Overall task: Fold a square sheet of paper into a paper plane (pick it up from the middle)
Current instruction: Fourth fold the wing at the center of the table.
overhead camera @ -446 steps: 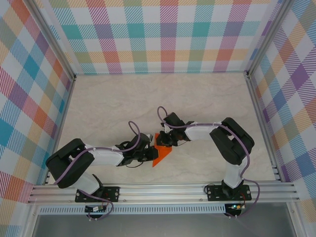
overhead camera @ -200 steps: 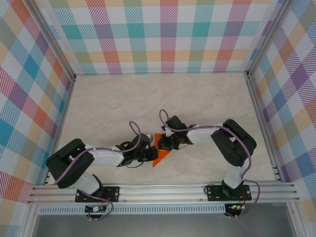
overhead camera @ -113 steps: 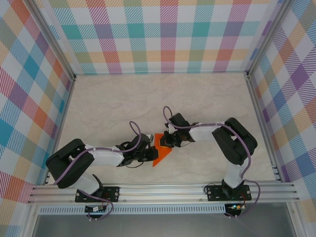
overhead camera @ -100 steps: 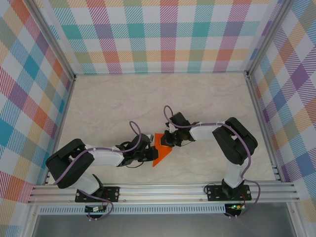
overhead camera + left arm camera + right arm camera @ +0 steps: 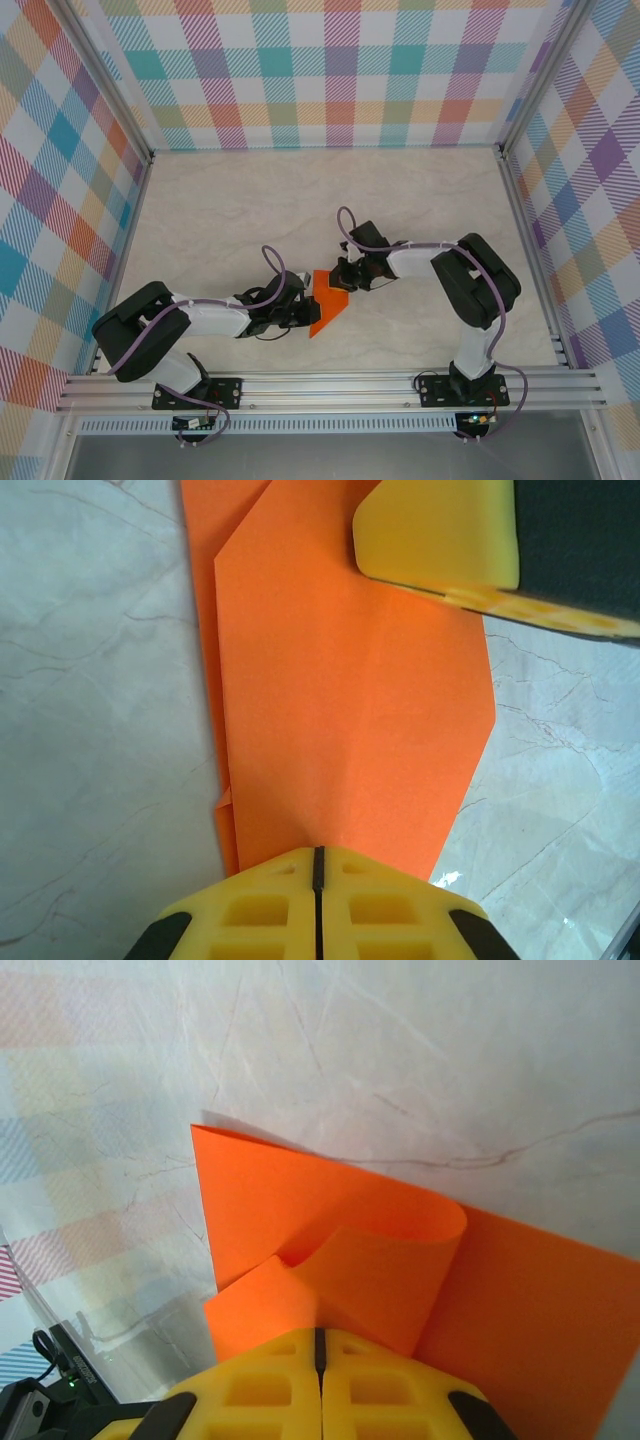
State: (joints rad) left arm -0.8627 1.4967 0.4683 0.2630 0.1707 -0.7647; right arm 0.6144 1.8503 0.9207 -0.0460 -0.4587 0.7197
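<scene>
left gripper (image 5: 318, 852) jaws are pressed together, seam shut tight, and the orange paper sheet (image 5: 350, 700) runs out from right under their tips, straight ahead of them. whether the tips pinch the sheet or just sit on it, can't tell. ahead and to the right of those jaws, a yellow finger (image 5: 435, 530) of the right gripper sits over the far end of the sheet. the sheet is folded: layered edges show to the left of the jaws, a faint crease runs ahead from the tips, and a blunt corner sits off to the right. it lies flat there on the marble tabletop (image 5: 90, 680).

over to the right gripper (image 5: 320, 1332): jaws together as well, no gap between the pads. just in front of them a flap (image 5: 380, 1260) of the sheet curls up off the lower layer and bends back toward the tips; can't tell whether it's caught between them. beyond the flap the sheet lies flat, bare tabletop past its far edge. from overhead, the two sets of jaws face each other across the sheet, its pointed end lying nearer the arm bases than either.
</scene>
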